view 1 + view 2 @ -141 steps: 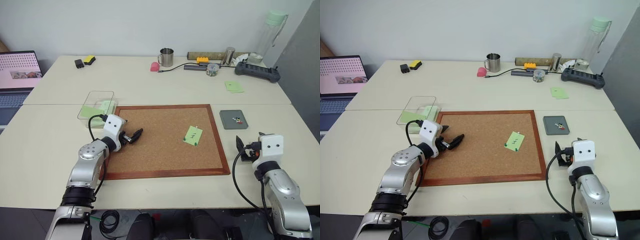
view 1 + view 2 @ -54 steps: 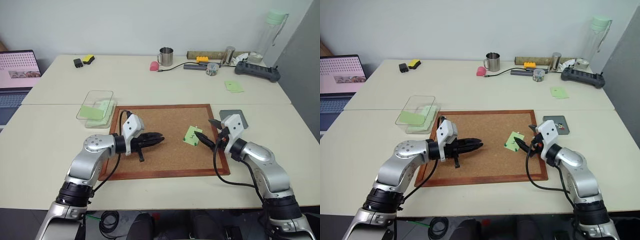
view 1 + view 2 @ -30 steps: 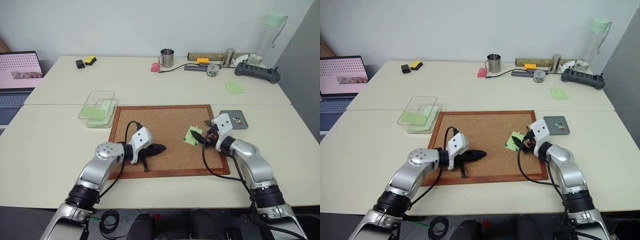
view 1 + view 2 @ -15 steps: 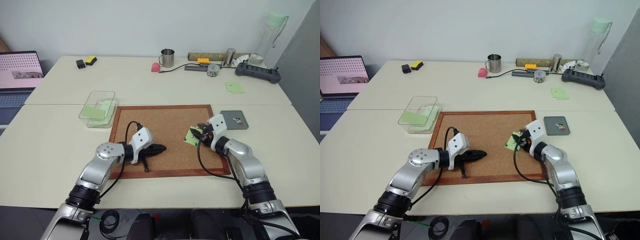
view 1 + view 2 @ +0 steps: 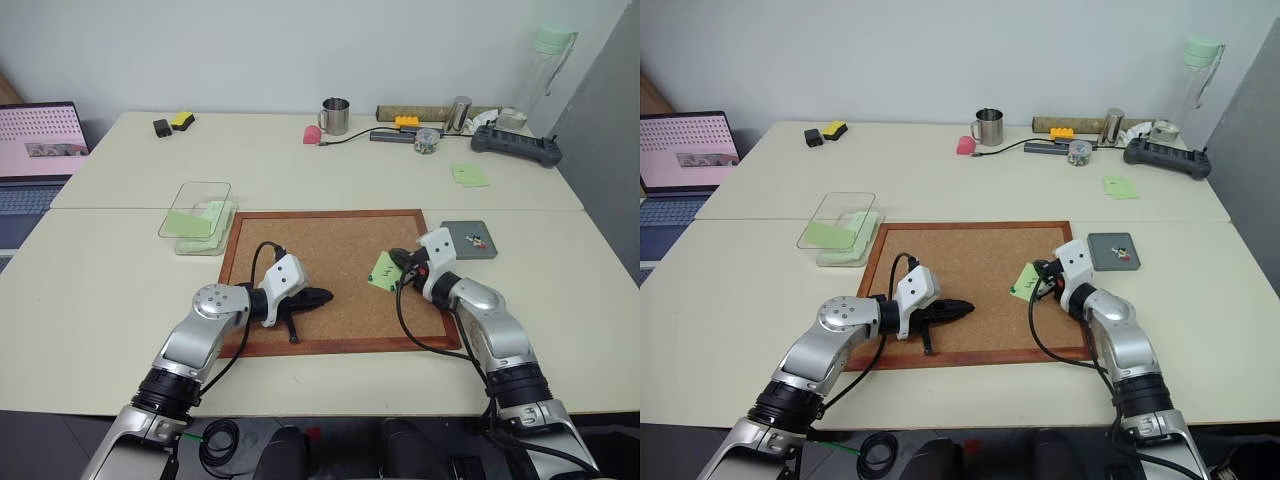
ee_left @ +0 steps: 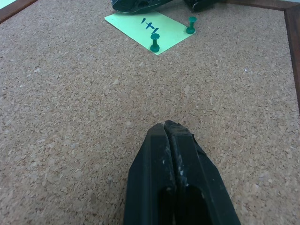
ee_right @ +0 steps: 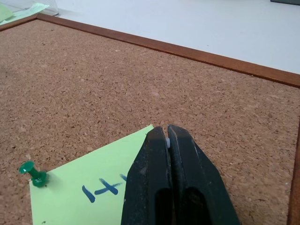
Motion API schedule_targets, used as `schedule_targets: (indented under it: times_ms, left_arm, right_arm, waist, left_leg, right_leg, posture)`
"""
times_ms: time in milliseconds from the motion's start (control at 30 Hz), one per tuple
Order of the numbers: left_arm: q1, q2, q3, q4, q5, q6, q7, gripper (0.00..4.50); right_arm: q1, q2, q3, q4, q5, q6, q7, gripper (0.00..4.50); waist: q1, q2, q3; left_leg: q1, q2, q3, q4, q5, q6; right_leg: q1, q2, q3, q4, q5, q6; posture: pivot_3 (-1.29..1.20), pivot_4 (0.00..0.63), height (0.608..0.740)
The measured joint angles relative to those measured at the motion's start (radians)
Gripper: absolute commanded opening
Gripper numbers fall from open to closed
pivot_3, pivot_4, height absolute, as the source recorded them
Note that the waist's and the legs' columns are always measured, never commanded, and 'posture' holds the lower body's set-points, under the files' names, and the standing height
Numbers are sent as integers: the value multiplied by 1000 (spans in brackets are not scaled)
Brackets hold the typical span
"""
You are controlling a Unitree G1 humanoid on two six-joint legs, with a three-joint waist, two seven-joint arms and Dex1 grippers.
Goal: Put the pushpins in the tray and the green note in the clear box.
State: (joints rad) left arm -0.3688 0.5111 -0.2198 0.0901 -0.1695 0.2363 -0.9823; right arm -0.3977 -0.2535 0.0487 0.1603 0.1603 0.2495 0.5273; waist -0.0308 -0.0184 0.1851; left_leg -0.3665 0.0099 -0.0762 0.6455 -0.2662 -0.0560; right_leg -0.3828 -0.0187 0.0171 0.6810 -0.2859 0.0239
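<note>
The left gripper [image 6: 171,129] is closed on nothing over bare cork board [image 5: 330,250]. Farther on, the green note [image 7: 89,187] lies scribbled near the board's right edge, green pushpins [image 6: 154,42] in it; the right gripper [image 7: 168,133] is pinched shut on a small white thing at its corner. Beyond the frame sits the tray [image 5: 468,240]; the clear box [image 5: 195,210] is far left.
</note>
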Motion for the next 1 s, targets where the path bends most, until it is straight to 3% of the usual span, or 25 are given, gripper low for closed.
schedule_targets:
  times_ms: [467,633,800,1000]
  left_arm:
    - [-4,1,-3,0,10,-3,0,0]
    - [-5,1,-4,0,10,-2,-2,0]
    - [-5,2,-3,0,11,-2,-2,0]
    - [-7,2,-6,0,11,-2,-5,0]
  right_arm:
    - [64,-11,-35,-168,90,39,11,12]
    - [65,-19,-130,-225,160,93,-24,12]
    - [61,-40,-189,-220,176,119,-69,12]
    - [-23,-94,-243,-45,102,131,-207,12]
  waist:
    - [0,0,0]
    - [1,0,0]
    - [1,0,0]
    - [1,0,0]
  left_leg:
    - [0,0,0,0,0,0]
    - [0,0,0,0,0,0]
    - [0,0,0,0,0,0]
    - [0,0,1,-1,0,0]
  right_leg:
    - [0,0,0,0,0,0]
    - [0,0,0,-1,0,0]
    - [0,0,0,0,0,1]
    - [0,0,1,-1,0,0]
  posture:
    - [0,150,740]
    - [0,150,740]
    - [0,150,740]
    - [0,150,740]
